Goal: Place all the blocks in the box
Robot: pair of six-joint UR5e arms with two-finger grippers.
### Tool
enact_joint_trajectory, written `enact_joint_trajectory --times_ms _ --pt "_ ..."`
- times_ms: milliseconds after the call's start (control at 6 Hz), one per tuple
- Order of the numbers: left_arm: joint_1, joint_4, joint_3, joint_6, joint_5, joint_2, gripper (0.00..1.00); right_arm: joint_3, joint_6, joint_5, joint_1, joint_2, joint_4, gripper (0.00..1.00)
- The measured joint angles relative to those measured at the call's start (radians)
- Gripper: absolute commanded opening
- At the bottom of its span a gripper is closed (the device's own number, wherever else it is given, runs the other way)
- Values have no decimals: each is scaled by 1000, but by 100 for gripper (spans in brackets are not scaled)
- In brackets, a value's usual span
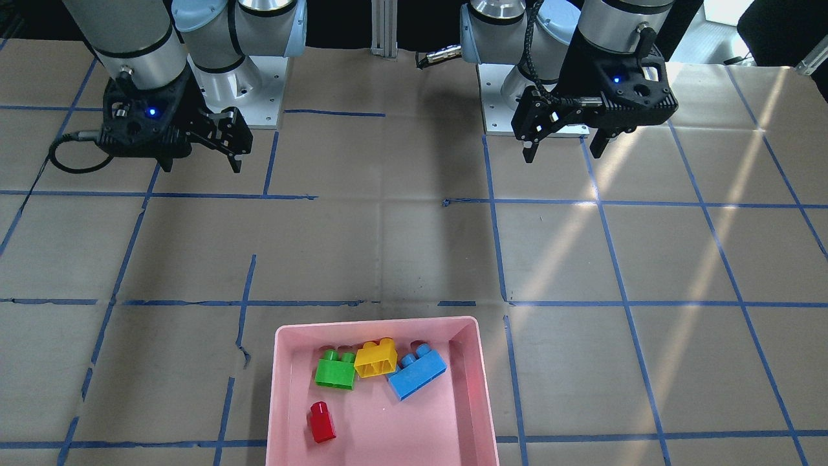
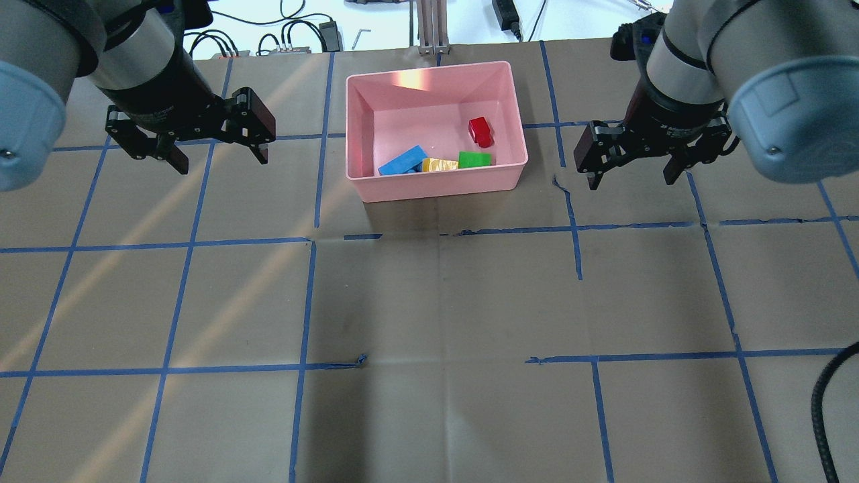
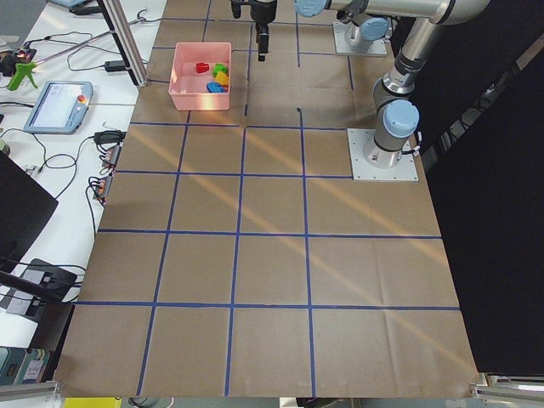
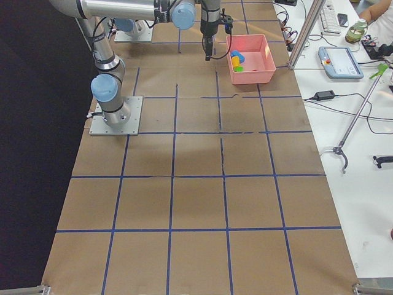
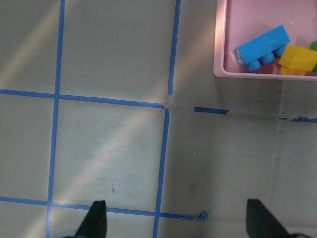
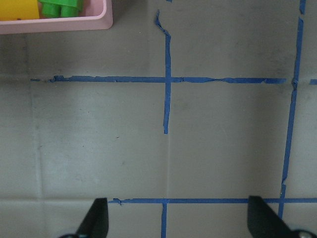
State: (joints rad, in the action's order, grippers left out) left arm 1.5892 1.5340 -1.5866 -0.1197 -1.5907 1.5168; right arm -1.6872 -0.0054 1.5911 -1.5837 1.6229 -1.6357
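The pink box [image 2: 436, 186] sits at the table's far middle. All four blocks lie inside it: blue [image 2: 401, 162], yellow [image 2: 439, 164], green [image 2: 475, 159] and red [image 2: 480, 130]. In the front view they show as green [image 1: 336, 372], yellow [image 1: 376, 358], blue [image 1: 417, 375] and red [image 1: 321, 421] in the box [image 1: 278, 388]. My left gripper [image 2: 221, 163] hangs open and empty left of the box. My right gripper [image 2: 632, 181] hangs open and empty right of it. The left wrist view shows the box corner [image 5: 220, 49] with the blue block [image 5: 262, 45].
Brown paper with a blue tape grid covers the table. Arm bases stand at the robot's side [image 1: 259, 97]. A side bench with a tablet and cables [image 3: 55, 106] runs beyond the table's far edge.
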Motion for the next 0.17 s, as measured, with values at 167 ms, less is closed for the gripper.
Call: enact_joint_trajectory --times_ms 167 --pt "0 0 0 0 0 0 99 -3 -1 4 1 16 6 100"
